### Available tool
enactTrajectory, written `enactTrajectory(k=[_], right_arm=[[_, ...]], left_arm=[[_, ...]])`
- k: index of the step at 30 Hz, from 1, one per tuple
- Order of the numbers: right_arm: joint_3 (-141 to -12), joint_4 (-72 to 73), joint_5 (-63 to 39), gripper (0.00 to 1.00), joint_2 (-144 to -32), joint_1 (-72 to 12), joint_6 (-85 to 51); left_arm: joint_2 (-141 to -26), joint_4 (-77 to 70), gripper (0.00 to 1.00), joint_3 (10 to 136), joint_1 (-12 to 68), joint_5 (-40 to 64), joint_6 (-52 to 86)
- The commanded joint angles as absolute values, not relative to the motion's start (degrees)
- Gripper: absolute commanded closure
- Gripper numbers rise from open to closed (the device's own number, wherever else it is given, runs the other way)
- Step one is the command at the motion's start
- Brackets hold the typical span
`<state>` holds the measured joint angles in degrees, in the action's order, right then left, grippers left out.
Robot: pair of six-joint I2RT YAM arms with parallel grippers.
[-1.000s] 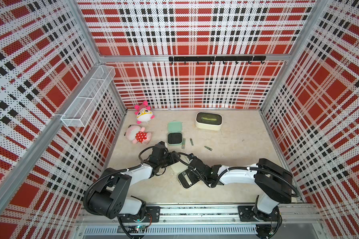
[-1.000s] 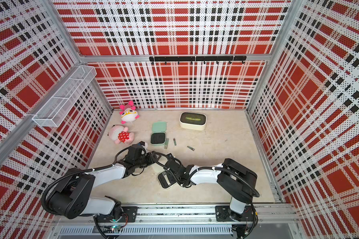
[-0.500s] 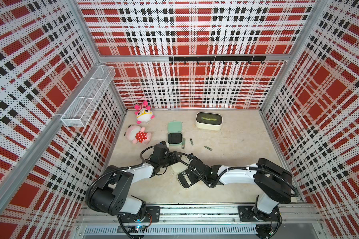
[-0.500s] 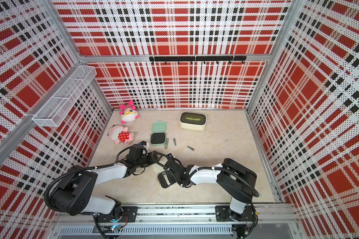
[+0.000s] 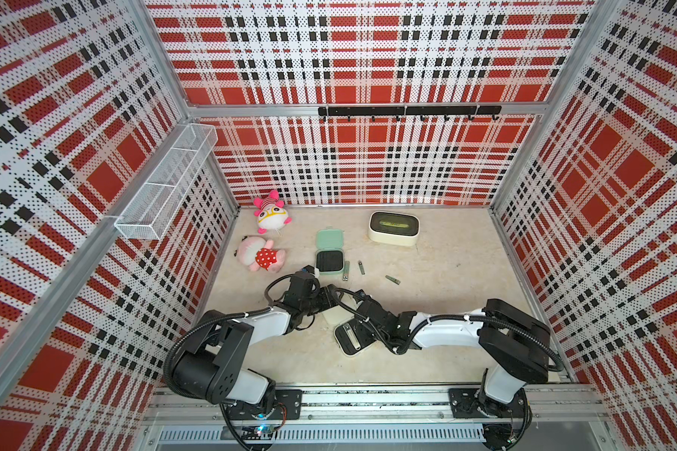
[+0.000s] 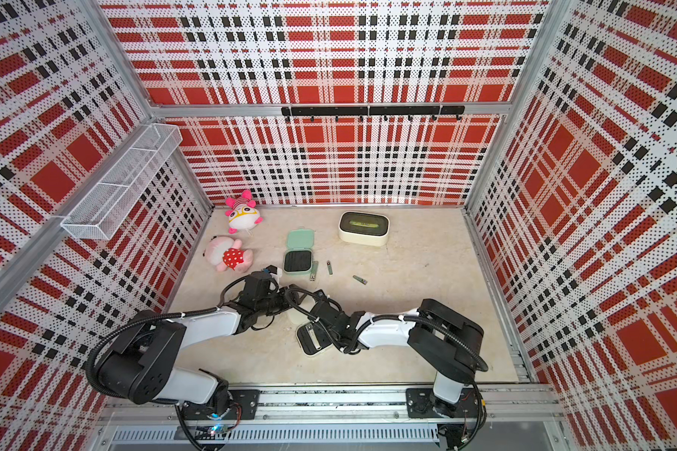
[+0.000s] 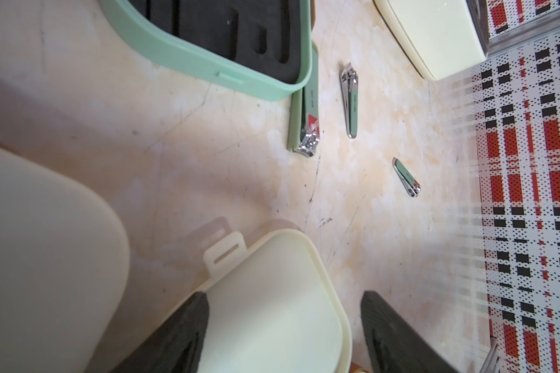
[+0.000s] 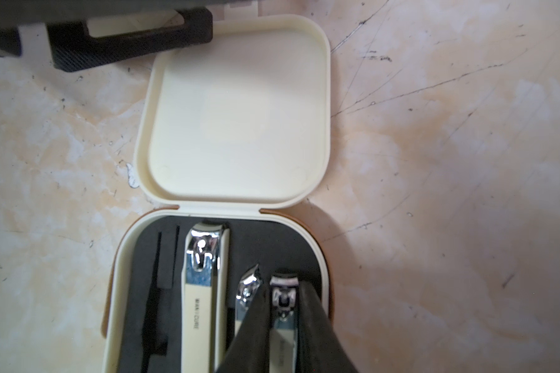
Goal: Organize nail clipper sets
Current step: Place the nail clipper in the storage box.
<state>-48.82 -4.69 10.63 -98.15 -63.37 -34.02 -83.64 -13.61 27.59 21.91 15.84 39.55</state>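
Right wrist view: the right fingers point(image 8: 314, 323) stand narrow, pinching a small cream clipper point(image 8: 283, 310) that lies in the black insert point(image 8: 272, 245) of the open cream case point(image 8: 236, 113), just beside the large clipper point(image 8: 204, 290). The left fingers point(image 7: 398, 332) stand wide astride the lid point(image 7: 272, 306). The step in hand looks like seating this tool. The next move calls for letting go, lifting clear, then shutting the lid.

Left gripper point(image 7: 283, 298) spread; right gripper point(image 8: 285, 290) pinched (both low).
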Motion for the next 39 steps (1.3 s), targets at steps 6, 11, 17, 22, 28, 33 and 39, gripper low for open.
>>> enactTrajectory(k=[6,11,17,22,28,33,39], right_arm=[[-48.7,-8.6,11.5,0.79,-99.2,-64.2,-34.9],[-49.0,-9.1,13.4,0.76,-98.8,-64.2,-35.2],[-49.0,-9.4,14.7,0.75,-98.4,-64.1,-35.5],[-49.0,-10.1,16.7,0.75,-97.8,-64.1,-36.6],[-49.3,-9.8,16.8,0.74,-97.5,-64.1,-36.7],[-50.1,-10.0,17.6,0.69,-97.2,-64.2,-37.1],[-51.3,-11.8,19.6,0.68,-96.9,-64.2,-37.7]], left_arm=[[-84.9,-9.7,0.21,26.8,21.9,14.3,39.0],[-84.9,-9.7,0.21,26.9,21.8,14.4,38.9],[-85.1,-9.6,0.21,26.9,21.8,14.4,38.8],[-85.0,-9.7,0.21,26.9,21.8,14.4,38.8],[-85.3,-9.8,0.21,26.8,21.9,14.4,38.8],[-85.3,-9.8,0.21,26.8,21.9,14.4,38.8],[-85.4,-9.8,0.21,26.7,21.9,14.5,38.7]])
